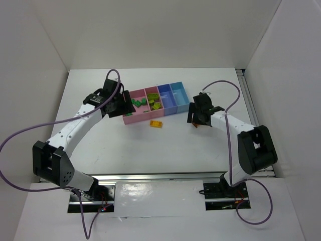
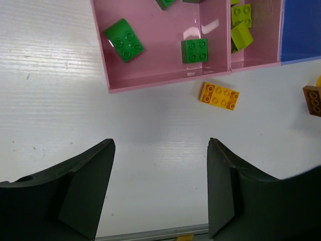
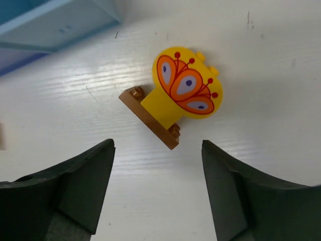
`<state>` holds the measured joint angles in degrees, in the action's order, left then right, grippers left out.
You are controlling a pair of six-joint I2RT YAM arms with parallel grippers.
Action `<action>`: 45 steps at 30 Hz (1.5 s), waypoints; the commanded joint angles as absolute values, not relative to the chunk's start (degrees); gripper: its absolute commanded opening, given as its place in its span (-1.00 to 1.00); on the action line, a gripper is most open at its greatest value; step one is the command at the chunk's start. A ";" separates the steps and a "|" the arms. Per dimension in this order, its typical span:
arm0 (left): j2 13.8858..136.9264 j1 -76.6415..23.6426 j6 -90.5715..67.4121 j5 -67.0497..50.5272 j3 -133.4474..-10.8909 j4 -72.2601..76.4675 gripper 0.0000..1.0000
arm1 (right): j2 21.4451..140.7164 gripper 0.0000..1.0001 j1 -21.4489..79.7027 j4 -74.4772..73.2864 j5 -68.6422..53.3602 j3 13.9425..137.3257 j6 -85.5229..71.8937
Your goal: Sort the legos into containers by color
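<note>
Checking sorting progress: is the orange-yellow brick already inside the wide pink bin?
No, the orange-yellow brick lies on the table, just outside the wall of the wide pink bin.

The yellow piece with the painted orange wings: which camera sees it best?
The right wrist view. The yellow piece sits big and sharp, painting showing, on a brown brick. The left wrist view catches only a sliver at its right edge. In the top view the right gripper mostly hides it.

A white table (image 1: 150,150) sits enclosed by plain white walls (image 1: 150,30) on three sides.
</note>
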<state>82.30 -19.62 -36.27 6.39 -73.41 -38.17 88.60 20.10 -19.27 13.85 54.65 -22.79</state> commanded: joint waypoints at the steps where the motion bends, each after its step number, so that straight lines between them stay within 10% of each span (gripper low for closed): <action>1: 83.76 -20.57 -36.04 5.71 -75.58 -36.83 0.52 | 86.92 0.58 18.46 -18.72 10.20 54.14 -25.31; 36: 83.14 -13.80 -34.01 5.81 -76.12 -38.33 0.52 | 116.72 0.62 42.71 -10.03 0.00 79.37 1.23; 43: 83.14 -13.27 -32.88 5.01 -76.11 -38.32 0.52 | 115.23 0.16 45.00 -11.51 2.90 76.91 1.93; 45: 83.14 -13.27 -32.87 5.01 -76.64 -38.32 0.52 | 113.74 -0.28 45.52 -10.90 3.51 74.64 0.88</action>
